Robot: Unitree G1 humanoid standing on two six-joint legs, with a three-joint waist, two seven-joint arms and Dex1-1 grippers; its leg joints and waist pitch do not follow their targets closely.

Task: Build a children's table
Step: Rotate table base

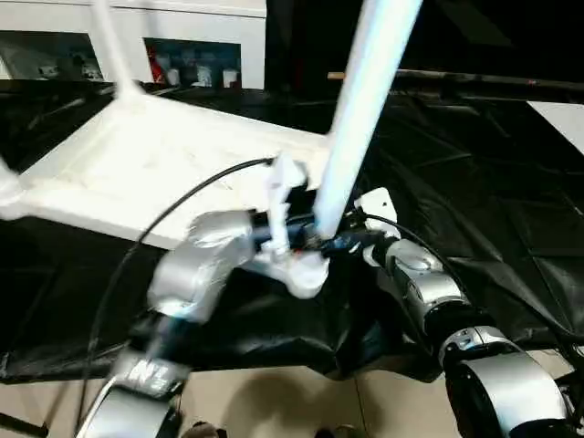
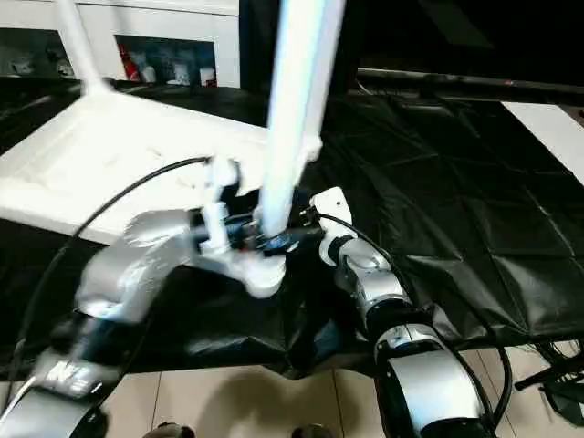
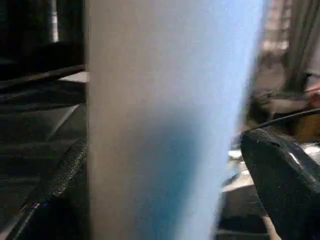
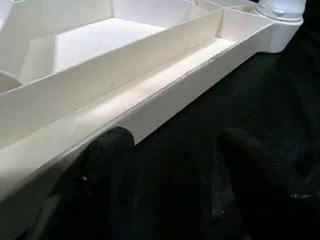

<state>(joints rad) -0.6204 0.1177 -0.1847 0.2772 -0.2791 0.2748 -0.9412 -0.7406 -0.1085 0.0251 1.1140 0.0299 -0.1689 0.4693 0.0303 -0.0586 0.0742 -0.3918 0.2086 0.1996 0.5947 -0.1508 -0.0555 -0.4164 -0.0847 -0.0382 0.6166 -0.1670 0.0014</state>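
The children's table lies upside down: its white ribbed tabletop [image 1: 137, 155] rests on a black cloth. One white leg [image 1: 360, 100] rises, slightly tilted, from the near right corner socket. Another leg [image 1: 109, 36] stands at the far corner. My left gripper [image 1: 306, 242] is open around the base of the near leg [image 3: 165, 125]; one finger [image 3: 65, 170] lies against it and the other finger [image 3: 285, 180] stands just off it. My right gripper [image 4: 175, 165] is open low beside the tabletop's rim [image 4: 165, 95], with only black cloth between its fingers.
Black cloth [image 1: 474, 182] covers the work surface and drops to pale floor tiles [image 1: 274, 401] at the front. A white cabinet [image 1: 182, 36] stands behind. A long dark bar [image 1: 474, 84] crosses the back right, and a black cable [image 1: 182, 196] loops over the tabletop.
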